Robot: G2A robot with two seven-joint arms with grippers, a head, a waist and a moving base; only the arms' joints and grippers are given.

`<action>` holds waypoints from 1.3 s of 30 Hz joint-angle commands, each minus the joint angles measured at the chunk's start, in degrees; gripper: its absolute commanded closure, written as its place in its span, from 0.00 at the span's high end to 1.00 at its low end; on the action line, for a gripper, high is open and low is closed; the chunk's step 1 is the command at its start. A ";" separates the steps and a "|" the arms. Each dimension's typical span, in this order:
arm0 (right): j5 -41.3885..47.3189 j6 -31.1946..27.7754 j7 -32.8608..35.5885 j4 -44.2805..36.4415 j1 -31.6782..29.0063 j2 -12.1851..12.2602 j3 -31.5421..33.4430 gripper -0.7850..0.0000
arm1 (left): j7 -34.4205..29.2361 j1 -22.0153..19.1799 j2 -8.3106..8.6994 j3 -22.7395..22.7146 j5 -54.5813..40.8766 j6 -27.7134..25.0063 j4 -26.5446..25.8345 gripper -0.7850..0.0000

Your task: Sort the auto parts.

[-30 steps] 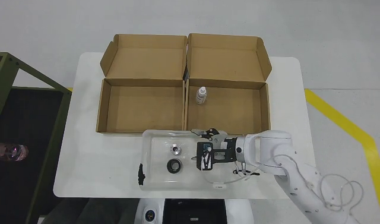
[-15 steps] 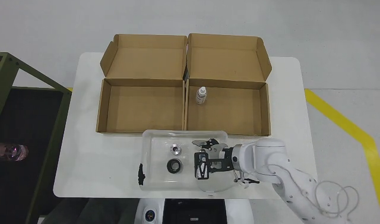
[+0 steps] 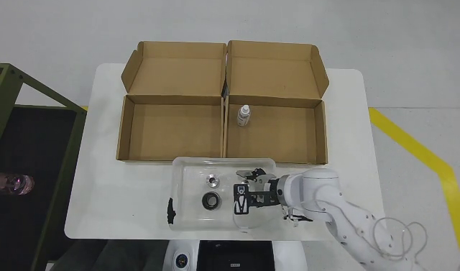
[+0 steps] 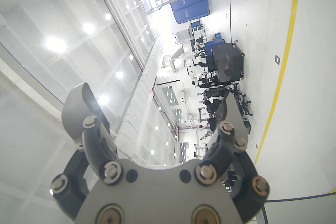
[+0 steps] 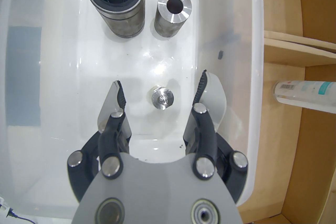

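**Silver stud could slip away from the open claw**

Silver and very small, the stud (image 5: 162, 99) stands on the bottom of the bin (image 5: 256, 25). It sits right between the two fingers (image 5: 210, 93) of the right claw (image 5: 160, 80). That claw is wide open and has hold of nothing. There is a gap on each side of the stud.

Here is what I think could go wrong. The stud is round and shiny, and the plastic under it looks smooth. If one finger gets to it first, the stud may tip over or slide off. If the claw sits too high, it may pinch only the top, and the stud could pop out.

Just ahead of the claw stand the bearing (image 5: 116, 0) and the sleeve (image 5: 173, 12), side by side. A push forward could knock them down. The bin wall is close on one side of the claw, so a finger might catch on it on the way up. Past that wall is a box (image 3: 287, 134) with a bottle (image 5: 304, 95) in it.

The left claw (image 4: 155, 99) points out across the hall, open and empty.

The bin rests on a white table (image 3: 129, 199). Two brown boxes lie beyond it with their lids open. The room is a big bright hall with rows of lights (image 4: 55, 43) and a yellow line (image 3: 413, 145) on the pale floor.
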 commanded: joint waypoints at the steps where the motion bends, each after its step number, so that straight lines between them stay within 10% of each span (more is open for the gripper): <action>1: -0.40 0.40 0.80 0.39 0.47 -0.16 -0.82 0.62 | 0.00 0.00 0.00 0.00 0.00 0.00 0.00 1.00; 13: -2.23 2.30 5.00 1.73 2.50 -0.87 -3.98 0.44 | 0.00 0.00 0.00 0.00 0.00 0.00 0.00 1.00; 22: -2.00 2.13 6.19 1.85 3.21 -1.07 -4.74 0.00 | 0.00 0.00 0.00 0.00 0.00 0.00 0.00 1.00; 39: -1.58 1.88 -4.38 -6.80 0.40 -0.13 -0.99 0.00 | 0.00 0.00 0.00 0.00 0.00 0.00 0.00 1.00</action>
